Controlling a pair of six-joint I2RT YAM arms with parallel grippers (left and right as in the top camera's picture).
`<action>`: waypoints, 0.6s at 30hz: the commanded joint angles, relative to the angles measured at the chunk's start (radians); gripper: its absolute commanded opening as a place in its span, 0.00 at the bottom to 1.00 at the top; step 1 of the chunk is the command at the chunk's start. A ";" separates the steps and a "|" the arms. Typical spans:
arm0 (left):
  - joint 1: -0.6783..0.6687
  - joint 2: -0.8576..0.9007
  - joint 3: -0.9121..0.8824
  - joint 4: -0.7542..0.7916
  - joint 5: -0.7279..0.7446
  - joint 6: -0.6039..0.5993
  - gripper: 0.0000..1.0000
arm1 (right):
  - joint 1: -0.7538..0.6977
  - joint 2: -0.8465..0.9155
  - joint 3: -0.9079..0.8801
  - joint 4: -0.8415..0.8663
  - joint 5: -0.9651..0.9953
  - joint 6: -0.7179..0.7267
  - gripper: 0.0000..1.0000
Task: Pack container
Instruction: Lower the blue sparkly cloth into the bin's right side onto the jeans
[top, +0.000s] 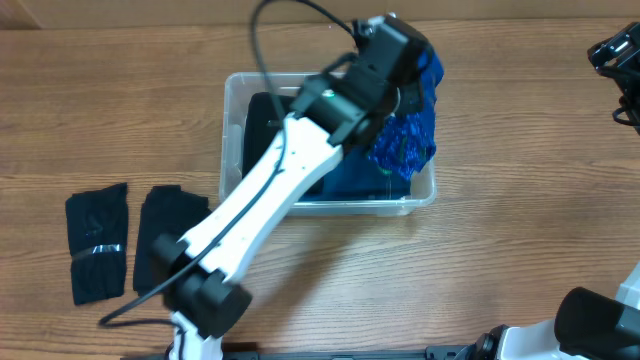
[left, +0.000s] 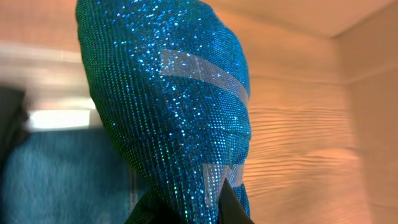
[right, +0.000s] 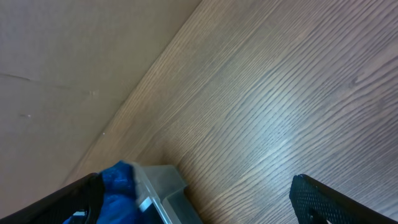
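- brown wood-grain table: carries everything.
- clear rectangular plastic container: sits mid-table with its long axis left-right in the overhead view. The left half holds a dark folded cloth, and a flat blue cloth lies along the near wall.
- blue glittery garment with clear tape strips: hangs bunched over the right end of the container. Its outer edge is about on the right rim, maybe slightly past it. Can't tell if the lower end touches the contents.
- two black folded garments: lie on the table left of the container, apart from it, not yet packed.
- left gripper: reaches across the container to its far right corner. The jaws are clamped on the top of the glittery garment, which fills the left wrist view.
- right gripper: jaws spread wide with nothing between them. It sits off at the far right of the table, well apart, with only a container corner and part of the glittery garment in its view.
- key relation: free space in the container lies below the left jaws and toward the container's left. Judgement: lower the garment and nudge it inward off the right rim, using the left arm only.
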 joint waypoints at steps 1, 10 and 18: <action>0.003 0.061 0.011 -0.050 -0.082 -0.127 0.04 | -0.002 -0.012 0.003 0.005 -0.008 0.004 1.00; 0.006 0.137 0.011 -0.264 -0.082 -0.107 0.04 | -0.002 -0.012 0.003 0.005 -0.008 0.004 1.00; 0.019 0.126 0.012 -0.366 -0.251 -0.045 0.64 | -0.002 -0.012 0.003 0.005 -0.008 0.004 1.00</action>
